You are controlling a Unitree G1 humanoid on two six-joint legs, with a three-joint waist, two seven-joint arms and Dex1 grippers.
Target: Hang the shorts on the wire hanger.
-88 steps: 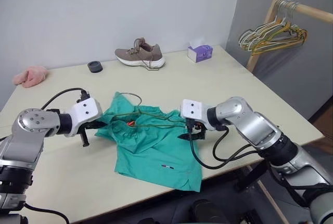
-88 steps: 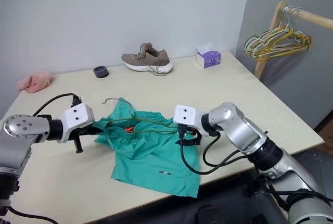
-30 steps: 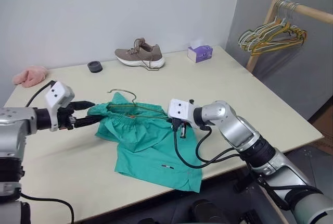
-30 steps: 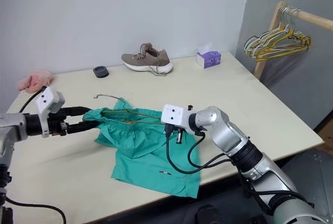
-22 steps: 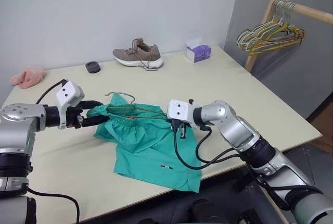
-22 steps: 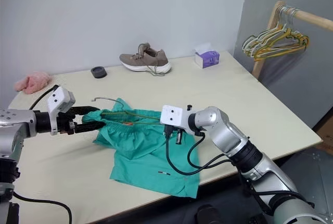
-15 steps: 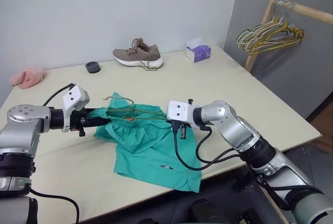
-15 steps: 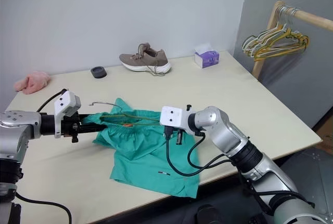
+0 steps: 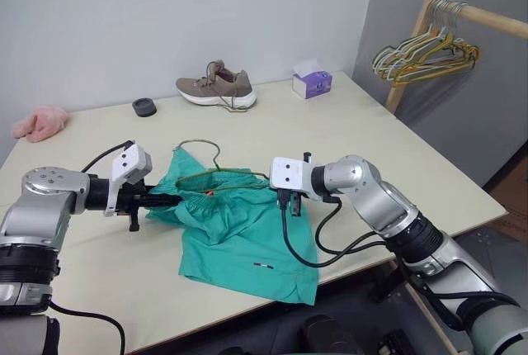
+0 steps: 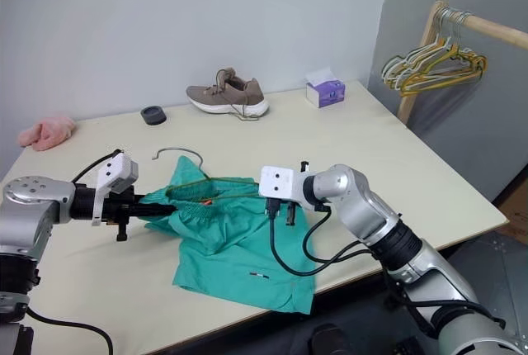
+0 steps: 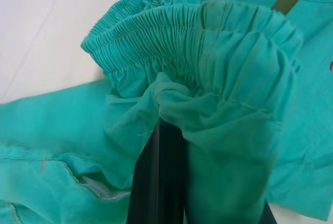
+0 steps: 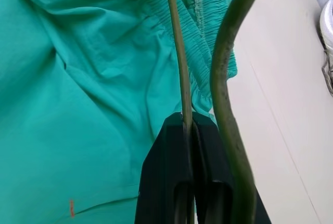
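While the shorts [image 9: 239, 231] lie spread near the tabletop's [image 9: 371, 149] front edge, left end effector [image 10: 165, 207] pinching their bunched waistband, right end effector [image 12: 190, 130] clamped on the hanger [image 12: 179, 67] wire over the waistband, hook [image 10: 177, 153] pointing back, shoe [image 9: 216, 89] far behind

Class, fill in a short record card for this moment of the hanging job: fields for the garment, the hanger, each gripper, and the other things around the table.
Garment: the shorts, teal, spread on the table, waistband bunched at the left side.
Hanger: the wire hanger, partly inside the waistband, hook sticking out toward the wall.
Left gripper: shut on the waistband fabric.
Right gripper: shut on the hanger's wire.
Elsewhere: shoe, tissue box, black ring, pink cloth, bunch of hangers on a wooden rail.
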